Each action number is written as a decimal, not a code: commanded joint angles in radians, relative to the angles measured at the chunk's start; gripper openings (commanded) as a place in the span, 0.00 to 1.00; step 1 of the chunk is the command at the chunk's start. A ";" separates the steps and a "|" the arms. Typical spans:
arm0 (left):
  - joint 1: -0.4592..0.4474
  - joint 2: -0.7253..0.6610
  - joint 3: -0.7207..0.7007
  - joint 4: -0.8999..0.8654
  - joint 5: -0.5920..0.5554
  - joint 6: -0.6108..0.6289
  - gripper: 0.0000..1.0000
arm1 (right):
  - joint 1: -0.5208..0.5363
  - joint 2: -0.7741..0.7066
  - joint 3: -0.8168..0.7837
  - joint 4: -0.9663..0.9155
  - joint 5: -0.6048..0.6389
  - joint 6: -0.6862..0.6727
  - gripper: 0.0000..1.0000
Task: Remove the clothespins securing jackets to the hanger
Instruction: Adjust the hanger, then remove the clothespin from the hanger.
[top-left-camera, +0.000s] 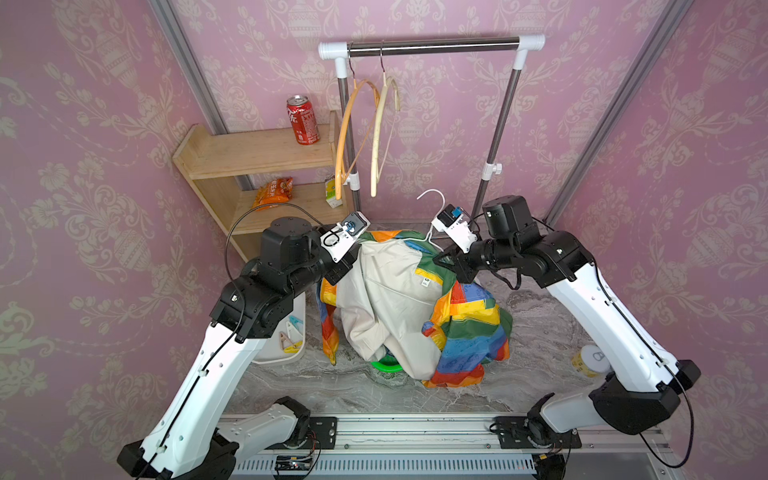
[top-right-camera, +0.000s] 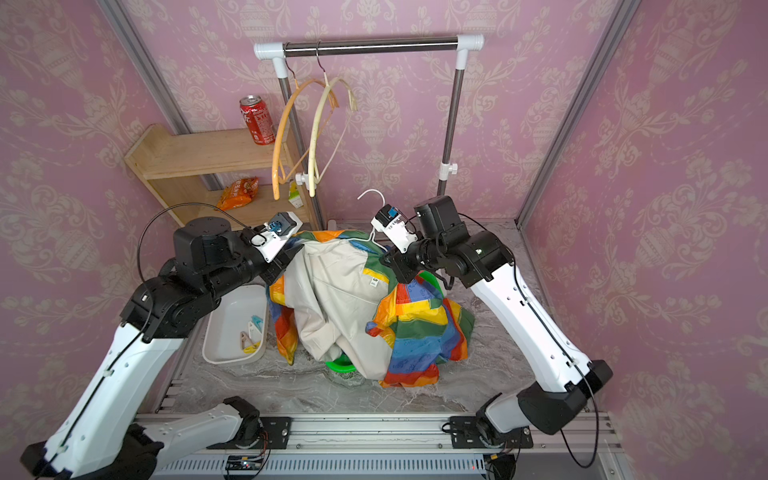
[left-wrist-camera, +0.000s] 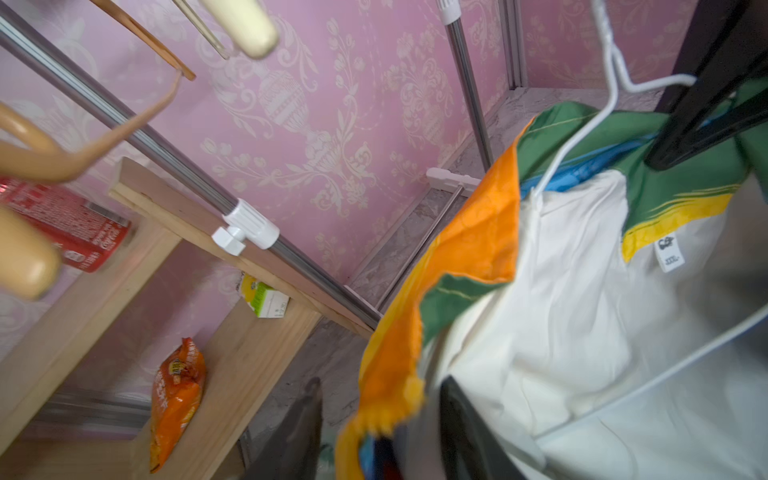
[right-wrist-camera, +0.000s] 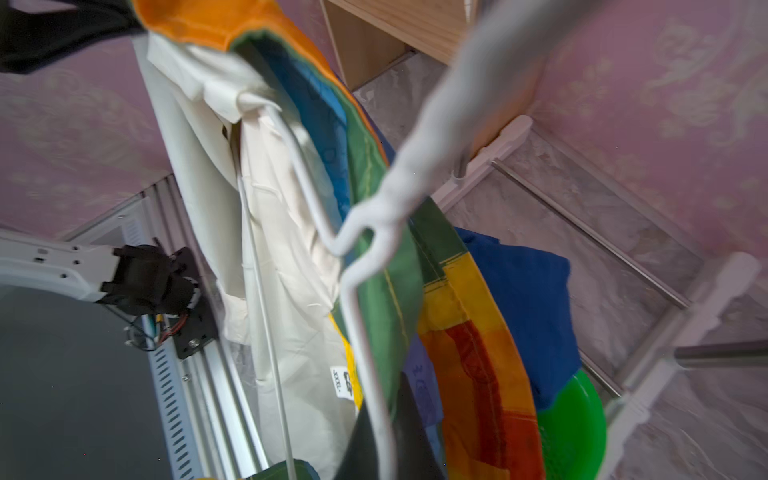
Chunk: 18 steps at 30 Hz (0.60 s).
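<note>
While the right arm carries the hanger, step in hand: search the rainbow jacket (top-left-camera: 395, 291) for any pin left on it. This is my judgement, not something seen.
Right gripper (top-left-camera: 440, 261): jaws closed tight on the shoulder wire of the white hanger (right-wrist-camera: 399, 174). The right wrist view shows the wire running down between the fingers.
Left gripper (left-wrist-camera: 380, 386): jaws well apart, with the jacket's orange edge hanging in the gap. Nothing pinched that I can see.
Jacket: lifted on the hanger between both arms, cream lining outward, tail draped over the green basin (top-left-camera: 386, 366).
Clothespins (top-right-camera: 251, 334): a few lie in the white tray (top-right-camera: 230, 311), low beside the left arm's elbow. None visible on the jacket. A blue-red smear below the left fingers is too blurred to name.
Doing it well: hold the hanger firm and level so the collar faces the left arm. Bring the left jaws square onto a pin's tail end, not over cloth. Squeeze before pulling.
Risk: thin fabric may catch with the pin and drag the jacket off the wire.
Edges: wooden shelf (top-left-camera: 249, 153) just beside the left wrist. Rack post (top-left-camera: 495, 137) and the hanger's hook are near the right wrist.
Open room: bare marble in front of the basin, and space above the jacket, below the two empty hangers (top-left-camera: 340, 145).
</note>
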 joint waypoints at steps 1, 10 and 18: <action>0.006 -0.039 0.064 0.094 -0.076 -0.038 0.81 | 0.090 -0.080 -0.001 0.031 0.424 -0.048 0.00; 0.007 -0.054 0.167 0.057 -0.178 -0.391 0.91 | 0.420 -0.189 -0.304 0.508 1.088 -0.505 0.00; 0.008 0.023 0.315 -0.421 -0.413 -0.982 0.91 | 0.566 -0.212 -0.585 0.919 1.262 -0.837 0.00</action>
